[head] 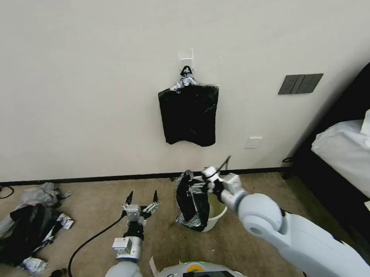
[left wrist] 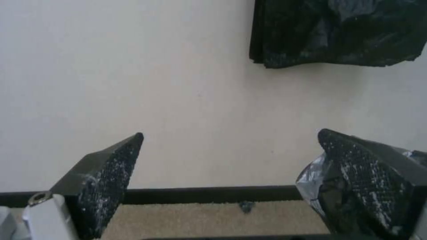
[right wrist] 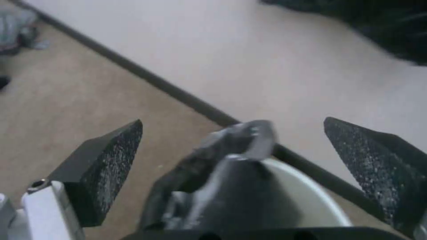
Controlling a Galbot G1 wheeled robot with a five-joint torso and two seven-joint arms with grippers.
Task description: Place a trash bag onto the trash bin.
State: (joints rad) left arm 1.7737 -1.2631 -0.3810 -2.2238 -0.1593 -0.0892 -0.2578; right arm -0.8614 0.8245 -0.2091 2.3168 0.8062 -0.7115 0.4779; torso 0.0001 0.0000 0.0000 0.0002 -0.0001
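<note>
Partly done: trash bag [head: 192, 205] hangs bunched over one side of trash bin [head: 216, 212], rim not fully wrapped; right gripper [right wrist: 231, 150] wide open above it, left gripper [head: 142, 197] open, empty, beside the bin.

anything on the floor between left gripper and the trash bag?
No. The head view shows bare carpet between the open left gripper and the trash bag draped on the trash bin.
</note>
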